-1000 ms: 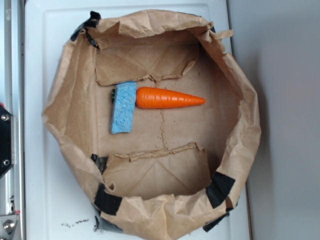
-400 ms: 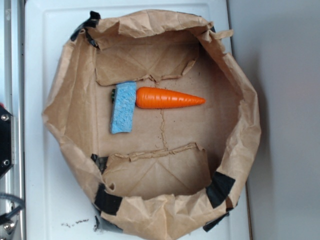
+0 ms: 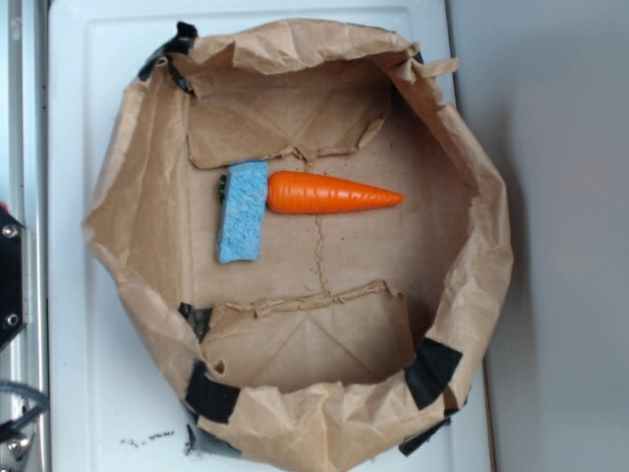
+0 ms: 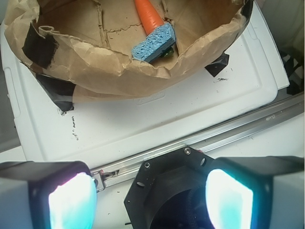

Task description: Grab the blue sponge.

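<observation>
1. Exterior view, against the earlier frames: sponge, carrot and paper walls lie exactly as they did a second ago. The one change is at the lower left edge, where a dark cable loop (image 3: 22, 401), not there a second ago, sits by the metal rail.

2. Exterior view, materials: a crumpled brown paper bag folded down into a shallow walled basin (image 3: 147, 147), creased and torn along its inner flaps, patched at the corners with black tape (image 3: 429, 372). It stands on a smooth white plastic tray (image 3: 88, 374) with a few dark specks near the lower left.

3. Same view: the small light-blue rectangular porous sponge (image 3: 244, 213) lies flat on the basin floor, left of centre, the carrot's dark green top poking out from under its upper left side. A glossy orange plastic carrot (image 3: 332, 193) lies crosswise, blunt end touching the sponge's upper right edge, tip pointing right.

4. Wrist view: only here does the gripper (image 4: 150, 200) show. Its two fingers (image 4: 71, 202), faced with pale glowing-teal pads, stand wide apart with nothing between them, well short of the bag, over the aluminium rail (image 4: 228, 133) and a black octagonal mount (image 4: 167, 179).

5. Wrist view: the sponge peeks over the near paper wall, its pitted texture plain, the carrot behind it.
</observation>
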`<state>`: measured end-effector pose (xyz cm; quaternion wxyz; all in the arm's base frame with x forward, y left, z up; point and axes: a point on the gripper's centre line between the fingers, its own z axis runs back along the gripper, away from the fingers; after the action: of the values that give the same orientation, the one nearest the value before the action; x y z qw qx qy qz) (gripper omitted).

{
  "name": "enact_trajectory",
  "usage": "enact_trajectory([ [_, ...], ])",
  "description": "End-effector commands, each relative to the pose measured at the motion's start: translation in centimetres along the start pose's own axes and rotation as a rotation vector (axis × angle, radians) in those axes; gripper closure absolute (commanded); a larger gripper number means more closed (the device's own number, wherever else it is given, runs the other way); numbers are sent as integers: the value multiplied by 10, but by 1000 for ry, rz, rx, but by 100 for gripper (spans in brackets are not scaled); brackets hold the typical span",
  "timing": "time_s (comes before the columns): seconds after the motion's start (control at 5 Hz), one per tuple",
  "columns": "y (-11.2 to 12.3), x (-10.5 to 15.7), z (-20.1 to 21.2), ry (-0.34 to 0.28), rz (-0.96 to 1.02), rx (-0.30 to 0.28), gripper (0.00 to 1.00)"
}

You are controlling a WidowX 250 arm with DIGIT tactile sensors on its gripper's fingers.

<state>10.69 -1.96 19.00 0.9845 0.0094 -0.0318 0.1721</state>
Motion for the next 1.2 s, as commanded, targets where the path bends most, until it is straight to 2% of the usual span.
enact_trajectory([
  [0.0, -21, 86, -17, -31, 174, 10, 0],
  [0.2, -19, 108, -22, -63, 220, -5, 0],
  [0.4, -13, 121, -46, -119, 252, -17, 0],
  [0.6, -10, 137, -79, -121, 273, -6, 0],
  [0.8, -5, 139, -93, -111, 288, 20, 0],
  [1.0, -5, 139, -93, -111, 288, 20, 0],
])
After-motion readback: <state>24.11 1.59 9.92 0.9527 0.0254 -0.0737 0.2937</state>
